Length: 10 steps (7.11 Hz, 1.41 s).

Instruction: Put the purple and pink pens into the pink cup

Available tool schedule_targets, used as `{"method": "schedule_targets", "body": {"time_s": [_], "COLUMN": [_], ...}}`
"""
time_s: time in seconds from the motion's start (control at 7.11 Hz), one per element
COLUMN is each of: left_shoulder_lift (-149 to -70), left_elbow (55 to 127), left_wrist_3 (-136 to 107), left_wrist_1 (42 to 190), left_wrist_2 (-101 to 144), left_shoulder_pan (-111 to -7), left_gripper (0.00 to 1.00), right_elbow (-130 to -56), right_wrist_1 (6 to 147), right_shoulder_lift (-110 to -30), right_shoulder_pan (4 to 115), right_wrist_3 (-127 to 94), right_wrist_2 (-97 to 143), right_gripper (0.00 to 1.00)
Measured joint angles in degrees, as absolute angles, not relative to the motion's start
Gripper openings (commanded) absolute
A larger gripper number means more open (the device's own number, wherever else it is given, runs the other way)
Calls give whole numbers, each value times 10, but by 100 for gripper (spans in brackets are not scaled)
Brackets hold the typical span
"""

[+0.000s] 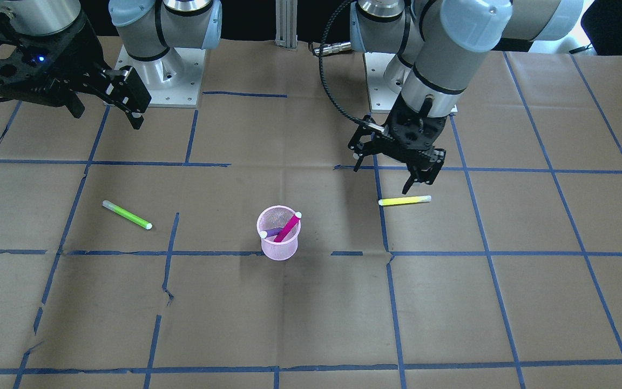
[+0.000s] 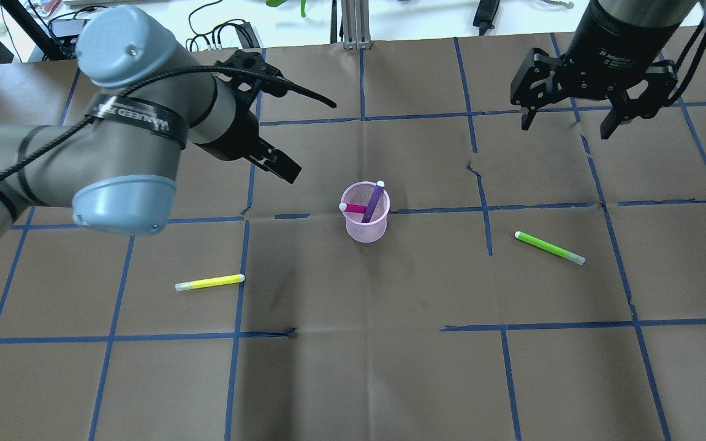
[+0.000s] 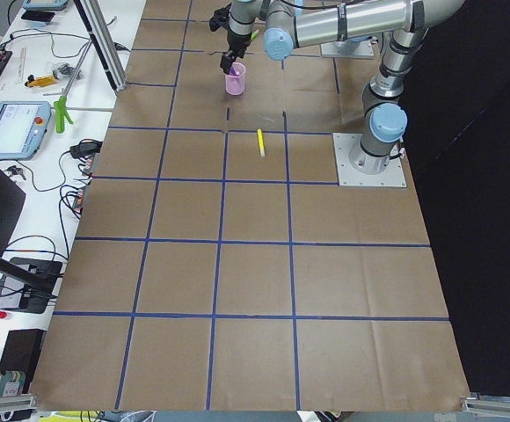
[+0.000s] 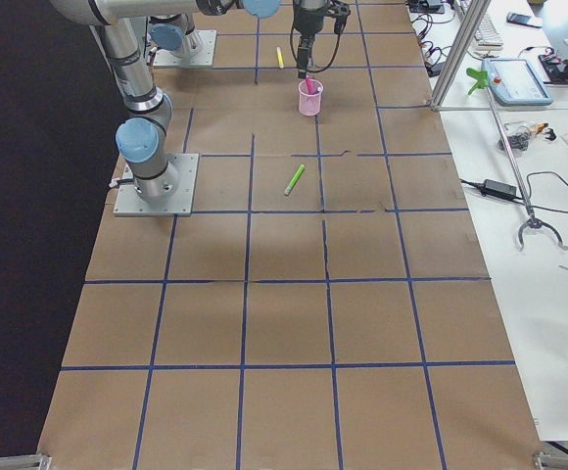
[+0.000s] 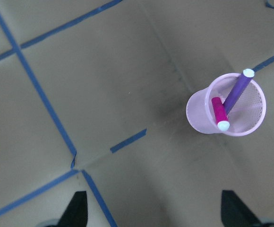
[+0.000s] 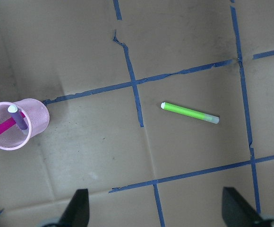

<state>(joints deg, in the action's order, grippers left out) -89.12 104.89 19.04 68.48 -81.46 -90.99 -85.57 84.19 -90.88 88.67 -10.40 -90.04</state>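
The pink mesh cup (image 2: 366, 229) stands upright at the table's middle. The purple pen (image 2: 376, 196) and the pink pen (image 2: 354, 208) both lean inside it, white caps up. They also show in the left wrist view, where the purple pen (image 5: 236, 90) crosses the pink pen (image 5: 218, 111) in the cup (image 5: 198, 113). My left gripper (image 2: 285, 168) is open and empty, raised to the left of the cup. My right gripper (image 2: 567, 127) is open and empty, high at the far right.
A yellow pen (image 2: 209, 282) lies on the brown paper to the cup's near left. A green pen (image 2: 549, 247) lies to the cup's right, also in the right wrist view (image 6: 190, 112). Blue tape lines grid the table.
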Motion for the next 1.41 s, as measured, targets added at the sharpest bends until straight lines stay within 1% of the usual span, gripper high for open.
{"method": "schedule_targets", "body": {"time_s": [0.28, 0.7, 0.98, 1.41], "left_shoulder_lift": [-858, -848, -861, -881], "left_elbow": [1030, 948, 924, 921], "left_wrist_3": [100, -15, -50, -38], "left_wrist_1": [787, 937, 960, 951], "left_wrist_2": [-868, -882, -882, -911], "left_shoulder_pan": [-879, -874, -875, -878], "left_gripper": [98, 98, 97, 97], "right_elbow": [-850, -848, -848, -848], "right_wrist_1": [846, 850, 853, 853], "right_shoulder_lift": [-909, -910, -911, -910], "right_shoulder_pan": [886, 885, 885, 885], "right_wrist_3": [-104, -103, -103, -103], "right_wrist_2": [-899, -898, -898, -898], "right_gripper": [100, 100, 100, 100]}}
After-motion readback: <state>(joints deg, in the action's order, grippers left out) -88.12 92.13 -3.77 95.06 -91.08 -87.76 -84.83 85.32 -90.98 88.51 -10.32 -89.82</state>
